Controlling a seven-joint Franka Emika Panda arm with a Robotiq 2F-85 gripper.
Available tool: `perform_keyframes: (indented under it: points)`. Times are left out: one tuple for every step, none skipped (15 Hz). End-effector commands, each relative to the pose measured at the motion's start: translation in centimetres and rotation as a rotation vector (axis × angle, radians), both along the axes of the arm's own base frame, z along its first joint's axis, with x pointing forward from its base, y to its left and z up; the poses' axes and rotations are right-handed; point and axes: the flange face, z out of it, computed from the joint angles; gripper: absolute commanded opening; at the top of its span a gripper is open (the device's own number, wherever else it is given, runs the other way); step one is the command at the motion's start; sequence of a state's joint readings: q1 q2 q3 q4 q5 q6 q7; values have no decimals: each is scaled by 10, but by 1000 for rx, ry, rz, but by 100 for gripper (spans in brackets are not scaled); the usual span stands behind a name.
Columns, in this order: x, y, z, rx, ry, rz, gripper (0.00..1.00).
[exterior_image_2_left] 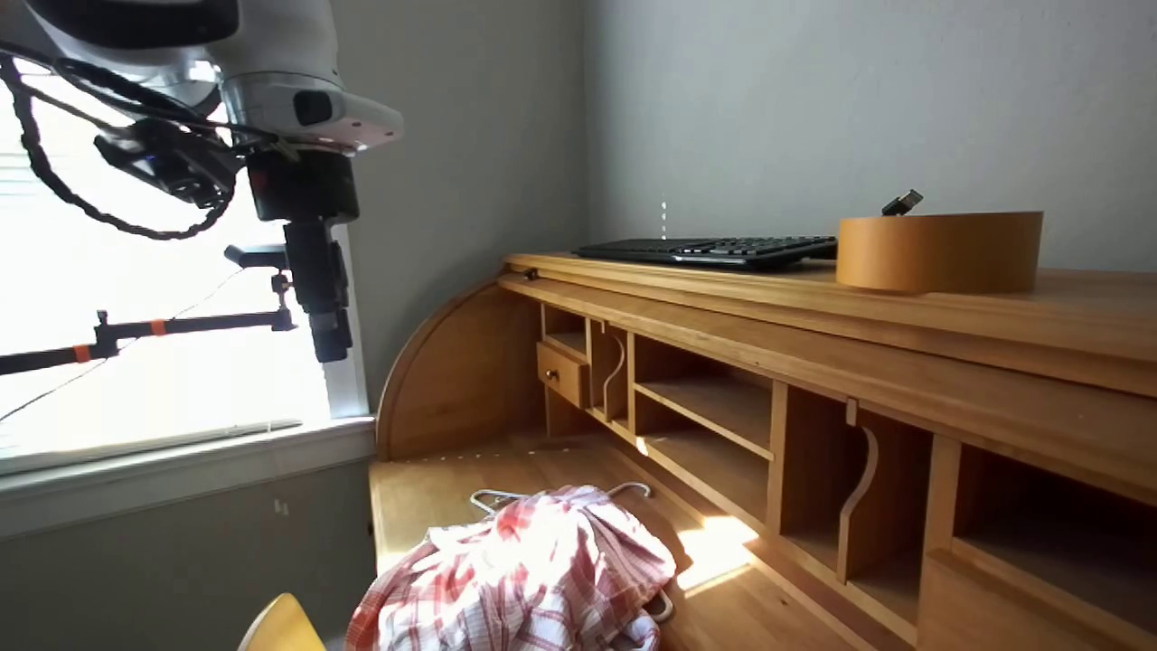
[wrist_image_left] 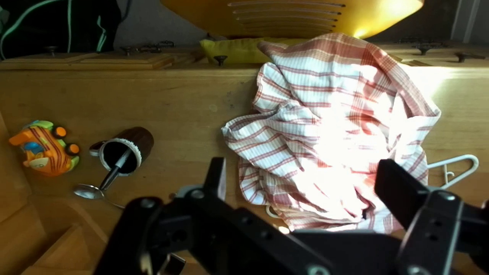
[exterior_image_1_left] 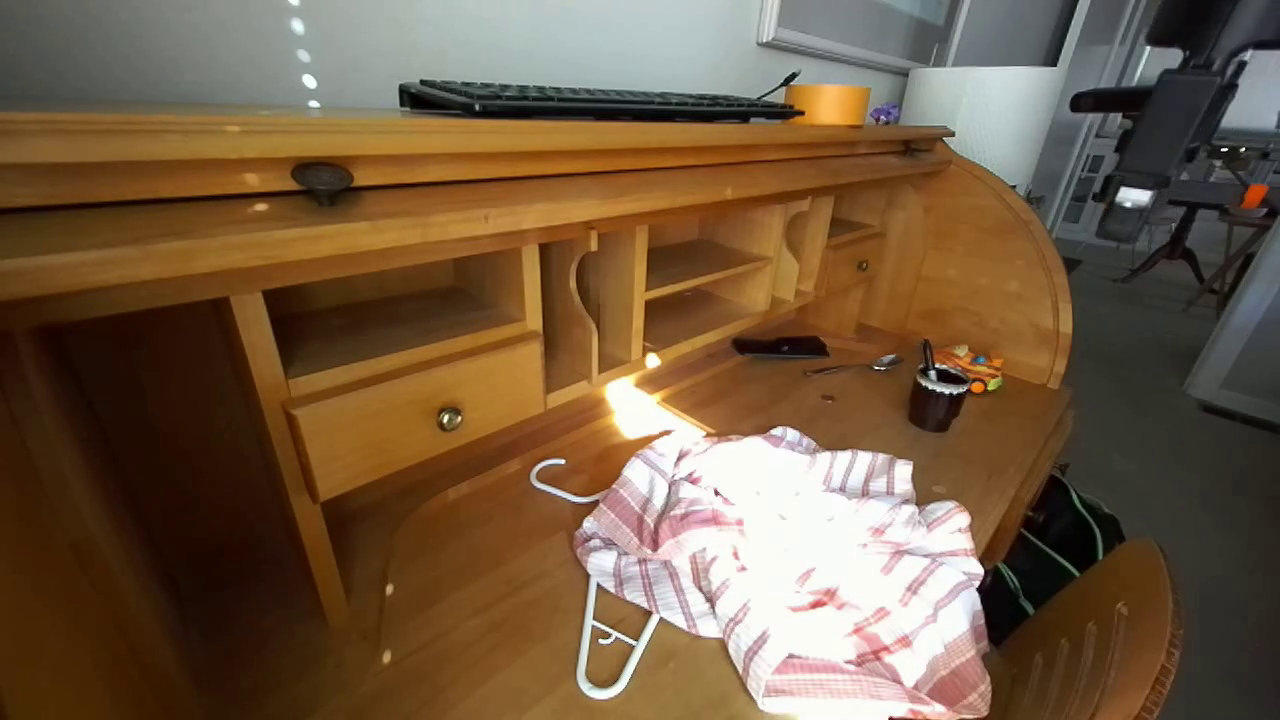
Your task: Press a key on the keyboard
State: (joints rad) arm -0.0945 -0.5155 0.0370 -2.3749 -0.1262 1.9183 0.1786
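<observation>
Black computer keyboard (exterior_image_1_left: 600, 103), one, long and flat, keys upward. Location: upper worktop (exterior_image_2_left: 1103, 287), by the pale wall (exterior_image_1_left: 550, 45); visible in both exterior views, outside the wrist view. Hand (wrist_image_left: 301, 168), one, on the sole arm (exterior_image_2_left: 280, 90), so no rival stands nearer; fingers (wrist_image_left: 215, 175) spread wide, nothing pinched, checked cloth (wrist_image_left: 328, 133) showing below through the gap. Governing relation: the hand hangs over the lower worktop (wrist_image_left: 183, 99), toward the chair (wrist_image_left: 290, 19), well apart from the keyboard, which lies wallward of it and, to all appearance, higher than the fingertips. Judged from this, the coming move calls for a rise first, then travel toward the wall, then a short descent onto a key; drawing the fingers together beforehand would probably give a cleaner press. Orientation of keyboard: long axis roughly follows the front edge of the upper worktop, crosswise to the hand's likely path, so almost any stretch of its length offers keys to a straight approach. One short end points to the orange ring (exterior_image_1_left: 827, 104); whether the two touch cannot be told. Which long side is the keyboard's front is likewise too indistinct to record.
</observation>
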Motion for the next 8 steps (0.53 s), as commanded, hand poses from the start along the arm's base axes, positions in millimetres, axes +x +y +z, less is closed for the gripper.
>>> perform_keyframes:
  points:
    - [40, 5, 25, 30, -46, -46, 100]
    - [50, 5, 34, 31, -62, -53, 100]
    - [58, 6, 45, 31, -81, -63, 100]
    - [65, 6, 56, 32, -108, -76, 100]
    - [71, 5, 70, 38, -160, -109, 100]
    - [76, 5, 82, 51, -214, -133, 100]
    - [79, 6, 95, 72, -268, -148, 100]
    - [81, 7, 109, 93, -324, -165, 100]
